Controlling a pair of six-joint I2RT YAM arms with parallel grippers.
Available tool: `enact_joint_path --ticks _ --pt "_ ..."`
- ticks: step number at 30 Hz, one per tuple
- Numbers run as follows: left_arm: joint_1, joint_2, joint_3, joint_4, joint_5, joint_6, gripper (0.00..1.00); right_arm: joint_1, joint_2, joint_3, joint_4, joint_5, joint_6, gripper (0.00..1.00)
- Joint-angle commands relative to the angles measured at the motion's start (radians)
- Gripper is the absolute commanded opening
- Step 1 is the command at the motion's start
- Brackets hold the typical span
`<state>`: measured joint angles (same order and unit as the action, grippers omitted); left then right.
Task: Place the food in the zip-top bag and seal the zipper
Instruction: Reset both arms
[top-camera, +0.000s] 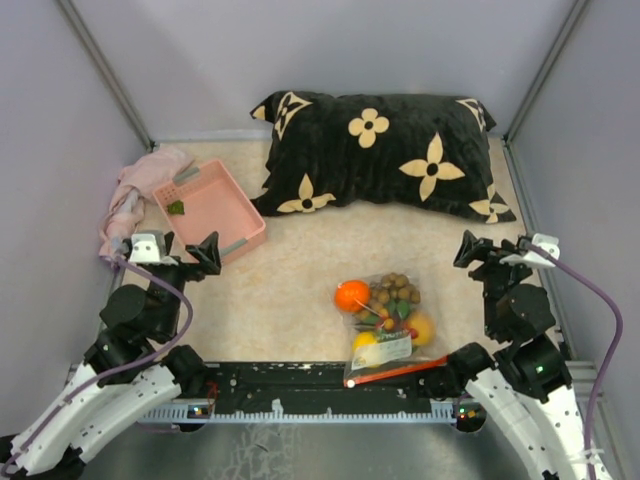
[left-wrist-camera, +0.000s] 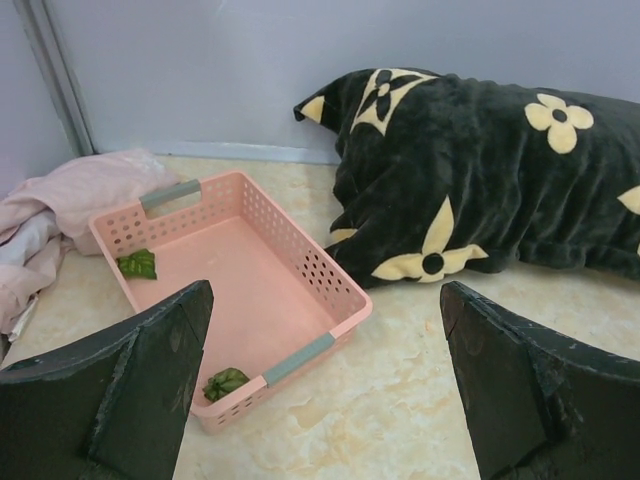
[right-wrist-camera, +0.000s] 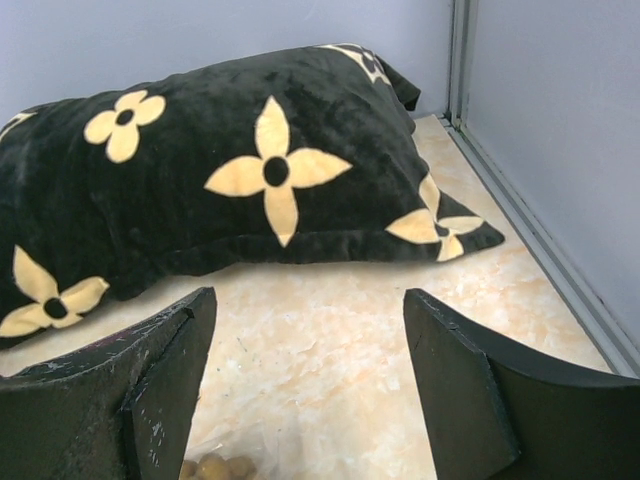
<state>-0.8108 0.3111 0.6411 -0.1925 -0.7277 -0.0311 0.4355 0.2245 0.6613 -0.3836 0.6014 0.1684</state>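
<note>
both spread, empty: left gripper (left-wrist-camera: 325, 300), right gripper (right-wrist-camera: 310, 300); floppy, slippery bag (top-camera: 395, 350) near right fingers (right-wrist-camera: 130, 390); pinch zipper (top-camera: 395, 373) at ends.

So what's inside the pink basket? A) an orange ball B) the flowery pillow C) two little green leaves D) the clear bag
C: the left wrist view shows only two green leaves on the floor of the pink basket, one at a far corner and one at the near wall.
</note>
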Motion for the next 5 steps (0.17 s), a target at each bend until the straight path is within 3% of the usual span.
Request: enact_joint_path --ticks 1,5 --pt "0.006 -0.011 -0.003 0.029 -0.019 0.016 1.0 -0.008 -0.011 0.013 0.022 0.022 -0.006 0.76" --pt "0.011 -0.009 -0.003 0.028 -0.015 0.015 1.0 -0.007 -0.013 0.013 0.029 0.006 -0.015 0.76"
